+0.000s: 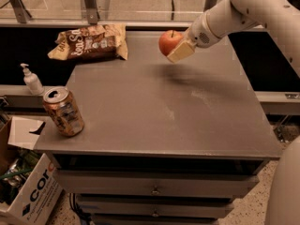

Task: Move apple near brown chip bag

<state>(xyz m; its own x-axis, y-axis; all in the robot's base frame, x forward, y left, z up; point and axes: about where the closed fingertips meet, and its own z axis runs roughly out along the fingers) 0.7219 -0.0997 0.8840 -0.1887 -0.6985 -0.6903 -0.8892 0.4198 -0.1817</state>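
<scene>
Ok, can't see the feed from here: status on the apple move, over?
Copy: gripper shut on apple, held above far side of table. Apple right of brown chip bag, not yet near. Path: soda can near-left, off the line.

Gripper (175,48) holds apple (167,41) above table's (154,121) rear, right of chip bag (89,42); can (63,111) front-left.
</scene>
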